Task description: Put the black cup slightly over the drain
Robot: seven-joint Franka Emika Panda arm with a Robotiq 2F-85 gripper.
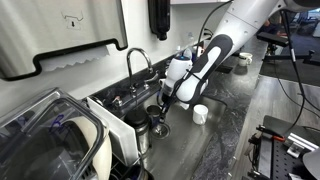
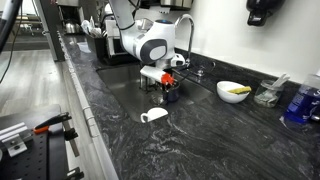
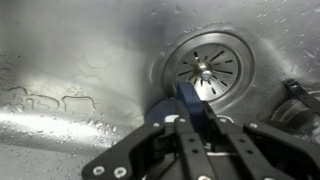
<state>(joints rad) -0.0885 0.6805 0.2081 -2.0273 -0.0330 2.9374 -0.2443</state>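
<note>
**Black cup [image 3: 190, 98] gripped at the edge of the drain [image 3: 210, 68].**

The wrist view shows the one round drain in the wet sink [image 3: 80, 60]. There the jaws are clenched on the single black cup, which sits between their tips and overlaps the drain's near rim. In both exterior views the arm [image 1: 205, 60] [image 2: 150, 45] dips into the basin beside the one faucet [image 1: 135, 60] [image 2: 186, 35], and the cup can be made out. They also show one white cup [image 1: 200, 114] [image 2: 153, 116] in the sink. In an exterior view, one bowl [image 2: 234, 92] and one blue bottle [image 2: 297, 103] stand further along.
</note>
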